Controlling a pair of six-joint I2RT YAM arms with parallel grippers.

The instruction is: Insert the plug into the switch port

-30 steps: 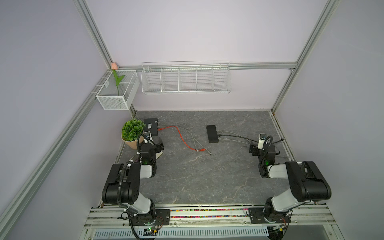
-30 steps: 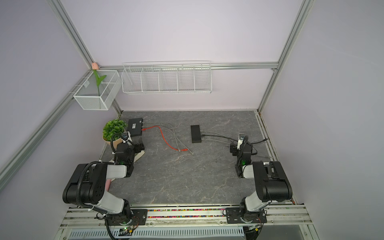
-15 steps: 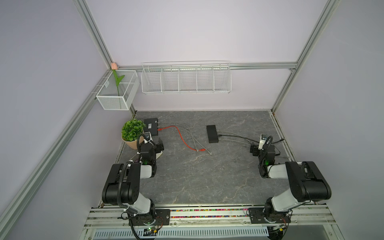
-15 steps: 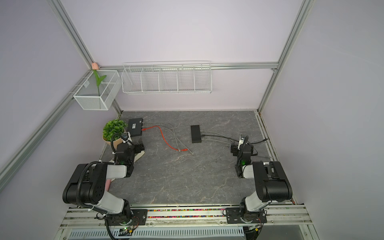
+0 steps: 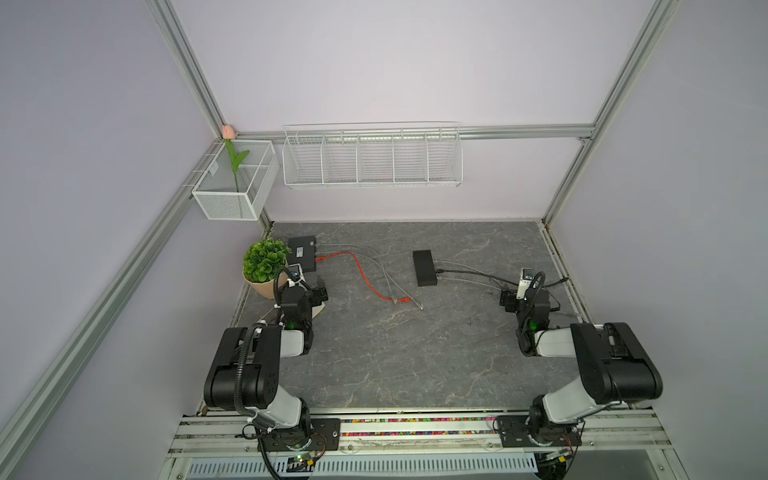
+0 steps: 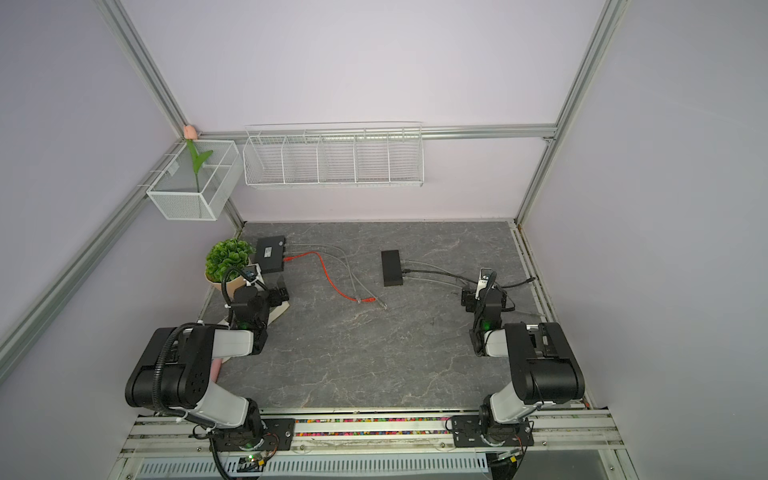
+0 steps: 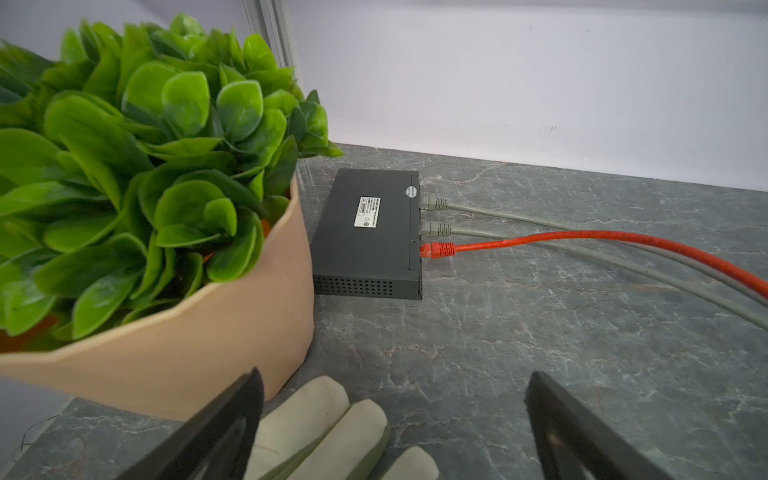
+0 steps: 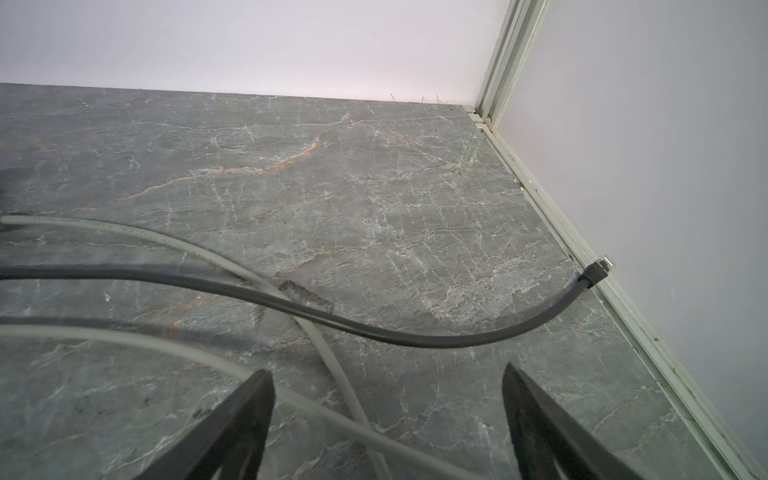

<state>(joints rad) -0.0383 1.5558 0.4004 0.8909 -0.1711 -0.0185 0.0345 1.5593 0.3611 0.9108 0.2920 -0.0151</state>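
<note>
A black switch (image 7: 365, 232) lies by the plant, with two grey cables and a red cable (image 7: 434, 250) plugged into its side. In both top views the red cable's loose plug (image 5: 402, 299) and a grey plug (image 5: 420, 306) lie mid-table. A second black box (image 5: 424, 268) (image 6: 392, 268) holds black and grey cables. The black cable's free plug (image 8: 598, 268) rests at the right wall. My left gripper (image 7: 390, 415) (image 5: 320, 287) stands open over a pale glove (image 7: 316, 419). My right gripper (image 8: 386, 415) (image 5: 508, 298) is open above grey cables (image 8: 332, 365), holding nothing.
A potted green plant (image 7: 124, 166) (image 5: 266, 259) stands right beside the left gripper. Two white wire baskets (image 5: 372, 160) (image 5: 235, 183) hang on the walls, above the table. Aluminium frame rails (image 8: 552, 224) border the grey stone tabletop (image 5: 415, 353).
</note>
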